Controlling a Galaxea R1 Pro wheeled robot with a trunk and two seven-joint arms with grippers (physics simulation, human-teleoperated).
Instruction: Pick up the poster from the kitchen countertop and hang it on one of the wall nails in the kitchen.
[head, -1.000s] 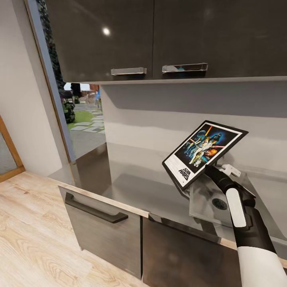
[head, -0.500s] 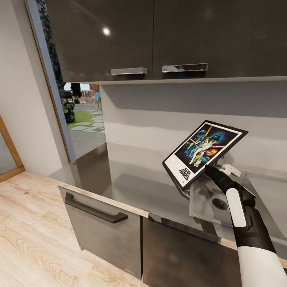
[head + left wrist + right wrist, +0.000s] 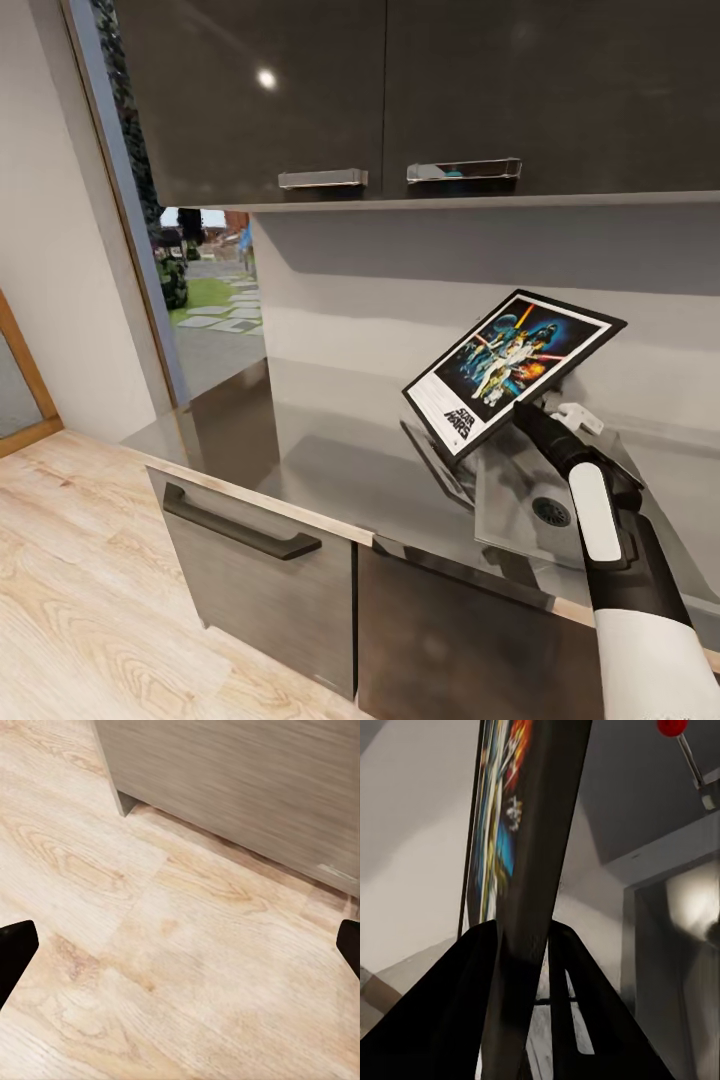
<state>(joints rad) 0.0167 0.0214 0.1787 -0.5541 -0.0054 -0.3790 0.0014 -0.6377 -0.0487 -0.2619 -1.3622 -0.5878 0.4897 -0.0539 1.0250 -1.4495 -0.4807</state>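
In the head view the right gripper (image 3: 527, 416) is clamped on the lower edge of the poster (image 3: 513, 367) and holds it in the air above the kitchen countertop (image 3: 330, 450), clear of the surface. The poster is tilted, its printed face turned up toward the camera, with the black "STAR WARS" lettering at its lower left end and the dark blue artwork toward the upper right. It sits in front of the light grey wall (image 3: 400, 290), under the dark upper cabinets (image 3: 400, 100) with their bar handles. Below and just behind the gripper lies the inset steel sink (image 3: 545, 495), with the faucet (image 3: 578, 417) beside it.

The right wrist view shows the poster (image 3: 526, 847) edge-on, its black frame pinched between the two dark fingers (image 3: 457, 1005), which are closed tight against both faces.

In the left wrist view the left gripper (image 3: 180, 945) hangs low over the light wooden floor (image 3: 150, 945), near the foot of a grey-brown base cabinet (image 3: 240, 787). Its two dark fingertips (image 3: 15, 949) sit at opposite edges of the picture, spread wide with nothing between them.
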